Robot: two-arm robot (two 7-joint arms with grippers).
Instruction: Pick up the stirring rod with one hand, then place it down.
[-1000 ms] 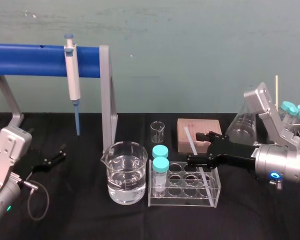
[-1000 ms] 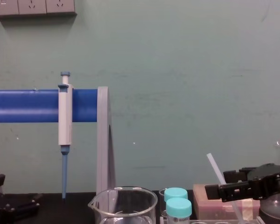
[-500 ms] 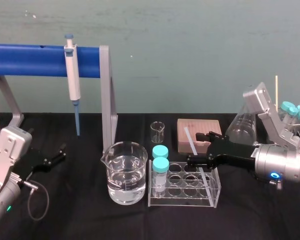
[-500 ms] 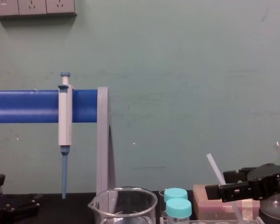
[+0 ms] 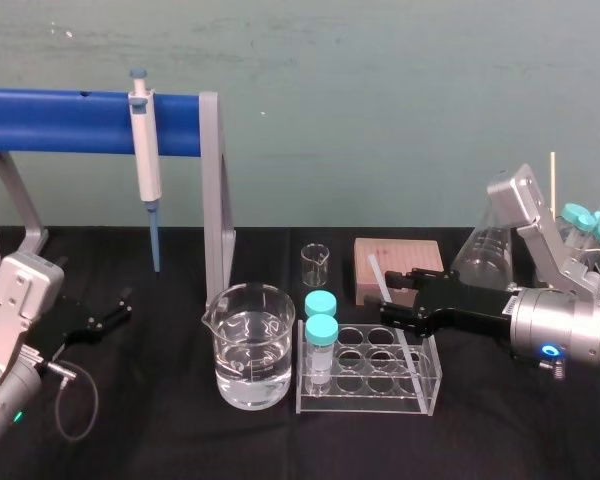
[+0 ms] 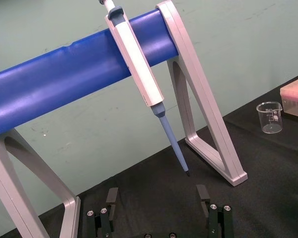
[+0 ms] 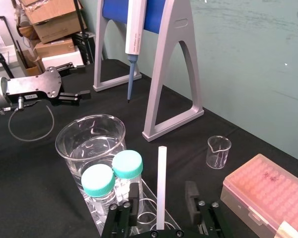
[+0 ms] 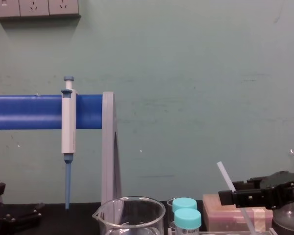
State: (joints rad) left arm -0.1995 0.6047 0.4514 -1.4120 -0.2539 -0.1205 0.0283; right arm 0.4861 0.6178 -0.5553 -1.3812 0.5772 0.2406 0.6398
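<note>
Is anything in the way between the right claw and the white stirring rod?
Nothing visible. The stirring rod stands tilted between the open fingers of the right claw. The left claw sits parked, far left.

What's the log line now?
right gripper: open around stirring rod | stirring rod: leaning in test tube rack | left gripper: open, parked left

The right gripper [image 5: 390, 297] reaches in from 3 o'clock, level, pointing toward 9 o'clock, jaws parted. The left gripper [image 5: 120, 308] sits low at 8 o'clock, jaws spread wide.
</note>
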